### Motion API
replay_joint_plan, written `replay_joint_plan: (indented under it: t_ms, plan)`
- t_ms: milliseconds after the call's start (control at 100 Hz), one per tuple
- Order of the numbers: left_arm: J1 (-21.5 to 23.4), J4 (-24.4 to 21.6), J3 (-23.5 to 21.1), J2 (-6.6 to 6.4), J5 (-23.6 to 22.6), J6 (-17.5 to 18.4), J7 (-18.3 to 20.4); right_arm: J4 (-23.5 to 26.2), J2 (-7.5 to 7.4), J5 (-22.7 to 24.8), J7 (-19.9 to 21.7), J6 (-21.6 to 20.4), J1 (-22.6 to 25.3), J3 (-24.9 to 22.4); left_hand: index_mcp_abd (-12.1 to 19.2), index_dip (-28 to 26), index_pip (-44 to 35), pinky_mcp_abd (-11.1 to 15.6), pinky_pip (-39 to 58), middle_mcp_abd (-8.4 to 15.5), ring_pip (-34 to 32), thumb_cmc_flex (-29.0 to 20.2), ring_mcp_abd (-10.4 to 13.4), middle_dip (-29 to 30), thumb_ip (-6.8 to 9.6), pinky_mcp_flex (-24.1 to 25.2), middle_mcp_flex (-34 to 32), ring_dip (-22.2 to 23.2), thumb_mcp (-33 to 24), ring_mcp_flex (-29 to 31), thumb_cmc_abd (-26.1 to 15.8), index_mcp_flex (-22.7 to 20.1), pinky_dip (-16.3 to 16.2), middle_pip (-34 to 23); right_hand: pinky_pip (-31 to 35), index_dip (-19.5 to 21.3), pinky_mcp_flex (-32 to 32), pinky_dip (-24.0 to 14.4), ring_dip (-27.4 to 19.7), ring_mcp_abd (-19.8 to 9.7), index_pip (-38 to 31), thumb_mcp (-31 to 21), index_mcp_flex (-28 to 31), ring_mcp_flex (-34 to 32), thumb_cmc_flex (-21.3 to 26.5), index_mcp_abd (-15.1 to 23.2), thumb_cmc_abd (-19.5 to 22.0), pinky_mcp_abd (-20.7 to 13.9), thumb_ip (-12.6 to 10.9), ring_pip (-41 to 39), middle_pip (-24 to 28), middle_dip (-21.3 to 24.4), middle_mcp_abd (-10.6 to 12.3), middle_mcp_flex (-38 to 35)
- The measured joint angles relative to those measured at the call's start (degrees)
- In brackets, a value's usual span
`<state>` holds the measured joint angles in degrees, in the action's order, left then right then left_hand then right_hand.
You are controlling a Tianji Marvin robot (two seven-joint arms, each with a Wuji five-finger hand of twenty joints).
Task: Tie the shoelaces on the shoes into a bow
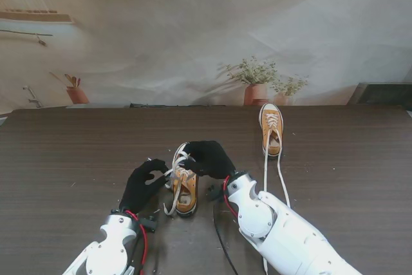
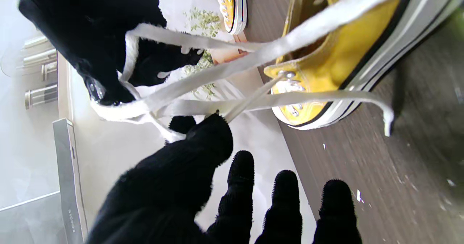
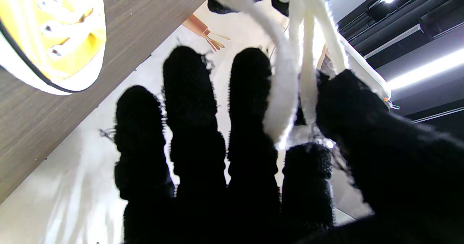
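A yellow sneaker (image 1: 185, 188) with white laces (image 1: 175, 173) lies in the middle of the table between my two black-gloved hands. My left hand (image 1: 143, 183) is just left of it, thumb and forefinger part open around a lace strand (image 2: 203, 110). My right hand (image 1: 209, 158) hovers over the shoe's far end, with lace strands (image 3: 290, 73) caught between its thumb and fingers. In the left wrist view the sneaker (image 2: 337, 55) shows its eyelets and the taut laces run to the right hand (image 2: 94, 37). A second yellow sneaker (image 1: 271, 128) stands farther right, its long laces (image 1: 277, 172) trailing toward me.
Potted plants (image 1: 256, 82) stand along the table's far edge at the backdrop, another pot (image 1: 76, 92) at the far left. A black cable (image 1: 219, 236) runs beside my right forearm. Dark wooden table (image 1: 64, 159) stretches to both sides.
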<state>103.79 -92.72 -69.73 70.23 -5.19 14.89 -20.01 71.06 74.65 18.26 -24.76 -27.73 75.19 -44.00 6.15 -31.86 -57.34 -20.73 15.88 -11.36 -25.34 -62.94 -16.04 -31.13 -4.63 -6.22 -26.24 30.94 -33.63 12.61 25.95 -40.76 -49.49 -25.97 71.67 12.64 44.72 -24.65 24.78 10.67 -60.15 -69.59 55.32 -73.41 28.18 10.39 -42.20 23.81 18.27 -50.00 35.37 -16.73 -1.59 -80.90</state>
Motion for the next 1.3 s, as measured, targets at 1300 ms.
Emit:
replay_joint_plan:
  t_ms: [1300]
  plan:
    - [2.39, -3.26, -2.67, -3.91, 12.25, 0.13, 21.86, 0.10, -0.07, 0.42, 0.02, 0.32, -0.02, 0.07, -5.13, -1.97, 7.34, 0.08, -1.36, 0.00, 7.48, -8.19, 0.79, 3.26, 3.92, 6.78, 7.07, 0.00, 21.38, -3.96, -11.01, 6.83, -0.20, 6.97, -0.02, 0.00, -0.29, 0.00, -0.01, 0.00, 0.00, 0.00, 0.00, 0.00, 0.00, 0.00, -0.01, 0.00, 0.00, 0.35, 0.61, -0.57, 0.00, 0.00]
